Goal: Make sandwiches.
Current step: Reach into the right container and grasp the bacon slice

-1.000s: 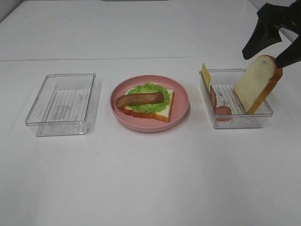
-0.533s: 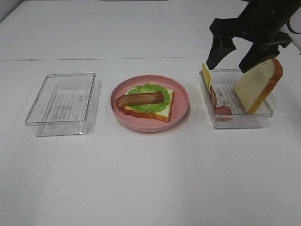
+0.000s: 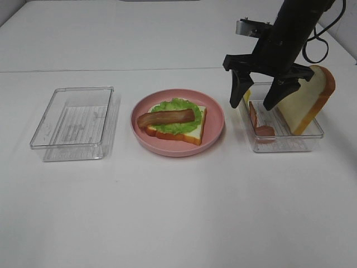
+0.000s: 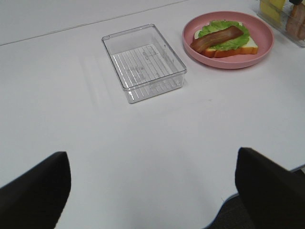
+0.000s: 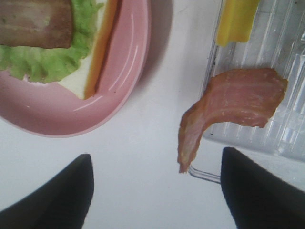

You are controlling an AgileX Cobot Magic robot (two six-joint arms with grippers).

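Right gripper (image 3: 251, 105): spread, right of centre, above bacon strip (image 5: 233, 100) in clear tray (image 3: 285, 148).
Left gripper (image 4: 150, 153): spread, empty.
Sandwich (image 3: 177, 124): untopped, centre, on pink plate (image 3: 215, 132).

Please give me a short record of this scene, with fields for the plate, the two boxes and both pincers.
plate: round pink plate carries white bread slice, green ruffled lettuce, brown bacon strip on top
right clear plastic box: upright white bread slice, yellow cheese slice, pinkish bacon strip
left clear plastic box: no food seen
right pincer: open, above the right box's plate-side end
left pincer: open, holding nothing
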